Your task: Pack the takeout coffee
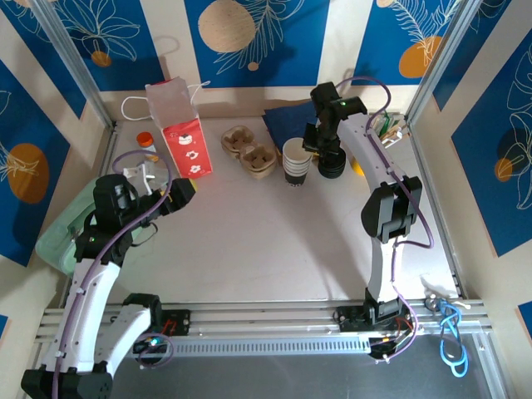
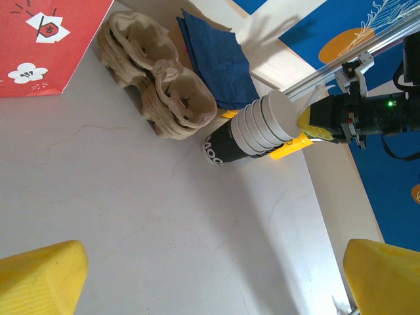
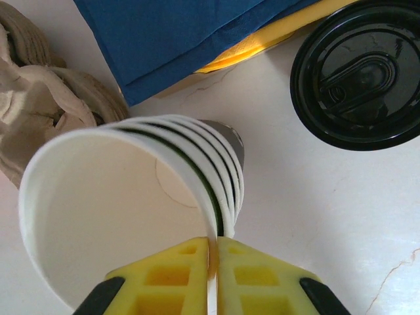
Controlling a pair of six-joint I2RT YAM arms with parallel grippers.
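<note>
Fingers (image 2: 41, 275) of my left gripper (image 2: 213, 279) are standing wide apart, holding nothing. Farther out, my right gripper (image 3: 213, 252) is pinching the cup stack (image 3: 98, 216) by its rim. The stack is crowding the black lids just beside it, with cardboard carriers (image 1: 249, 151) and blue napkins (image 1: 287, 123) lying close by.

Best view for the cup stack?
Left wrist: the cup stack appears side-on, nested rims distinct. Right wrist looks into its top cup, rim pinched by the right gripper. Top external shows it small.
</note>
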